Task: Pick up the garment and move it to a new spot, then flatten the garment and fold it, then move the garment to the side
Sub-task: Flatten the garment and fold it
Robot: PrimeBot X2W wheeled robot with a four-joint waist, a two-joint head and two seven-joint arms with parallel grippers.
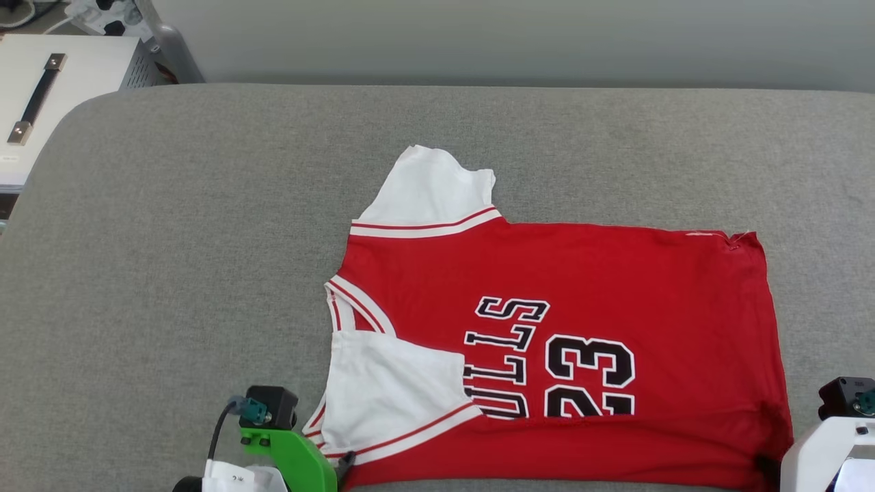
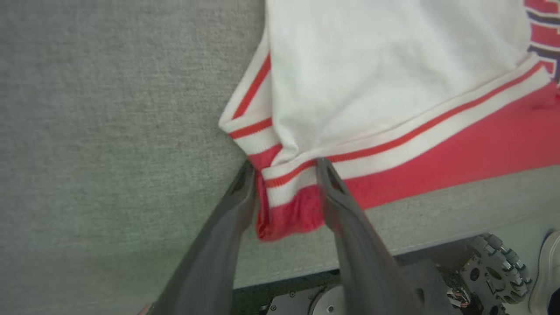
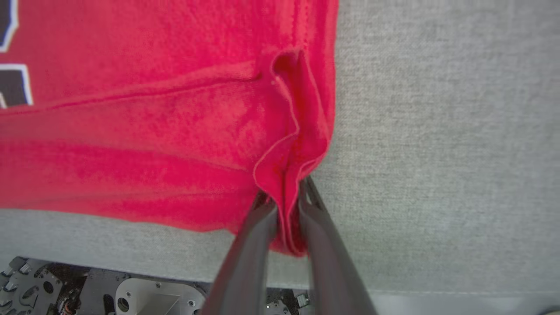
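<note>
Along the near edge of the grey felt-covered surface lies the garment, a red knit sports jersey with white sleeves, striped red-and-white trim and a black "23" outlined in white. Its long axis runs across the robot's front, with the collar and sleeves toward the robot's left and the hem toward its right. A narrow strip along the near side is turned up over the lower part of the number.

Each arm stands at one near corner, so the whole jersey stretches away from both pincers. The left pincer is at the sleeve-end corner. Its fingers are spread on either side of the striped trim, and the cloth sags loose between them. The right pincer is at the hem-end corner, with its fingers close together on a raised pleat of red cloth. How firmly it pinches I cannot tell.

I judge that any further fold must carry cloth away from the robot, across the short axis. The left arm is nearer the sleeves and the right arm nearer the hem.
</note>
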